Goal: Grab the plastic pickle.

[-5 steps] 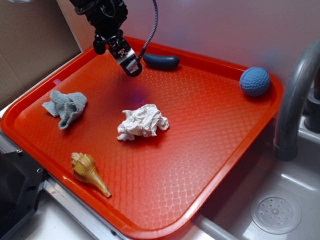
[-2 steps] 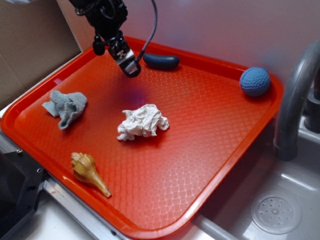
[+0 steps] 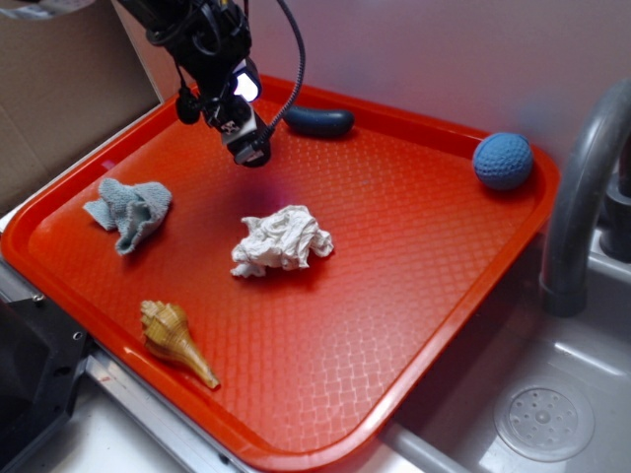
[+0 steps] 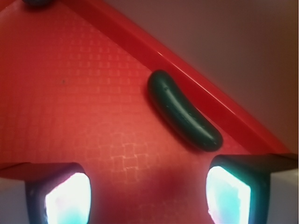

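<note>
Plastic pickle [image 4: 183,112] lies flat on red tray [image 3: 414,256], right against far rim. Gripper [image 4: 149,198] above tray floor, near pickle, not touching. Jaws spread wide, nothing between. Fingers [image 4: 65,198] cut off by bottom edge of wrist view, tips glow, hard to see. In exterior view gripper [image 3: 246,146] is dark lump, jaws hard to make out. Blue ball [image 3: 502,161] sits in far corner.

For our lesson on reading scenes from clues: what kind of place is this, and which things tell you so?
Probably a toy kitchen sink area set up for robot practice: a grey faucet over a basin with a drain, and an orange tray carrying the plastic pickle.
</note>
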Robot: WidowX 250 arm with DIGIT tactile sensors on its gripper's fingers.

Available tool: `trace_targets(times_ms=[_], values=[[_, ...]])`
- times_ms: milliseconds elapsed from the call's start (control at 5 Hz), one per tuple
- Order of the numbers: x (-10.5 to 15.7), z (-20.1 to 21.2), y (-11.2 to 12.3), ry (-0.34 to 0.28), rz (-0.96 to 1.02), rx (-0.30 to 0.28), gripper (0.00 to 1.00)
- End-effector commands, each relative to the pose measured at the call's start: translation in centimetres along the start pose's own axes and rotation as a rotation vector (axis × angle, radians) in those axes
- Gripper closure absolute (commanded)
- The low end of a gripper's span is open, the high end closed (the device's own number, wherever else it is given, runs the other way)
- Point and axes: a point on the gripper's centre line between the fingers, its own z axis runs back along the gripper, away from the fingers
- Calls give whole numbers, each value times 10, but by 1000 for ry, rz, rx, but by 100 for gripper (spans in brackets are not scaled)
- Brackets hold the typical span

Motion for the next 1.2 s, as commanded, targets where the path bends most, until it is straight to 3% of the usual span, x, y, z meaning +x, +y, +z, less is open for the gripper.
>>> trace_targets(times_ms=[0, 400, 1000], values=[[1, -23, 21, -60, 11, 24, 0], [13, -38, 29, -17, -15, 51, 0], [26, -47, 33, -44, -15, 52, 0]])
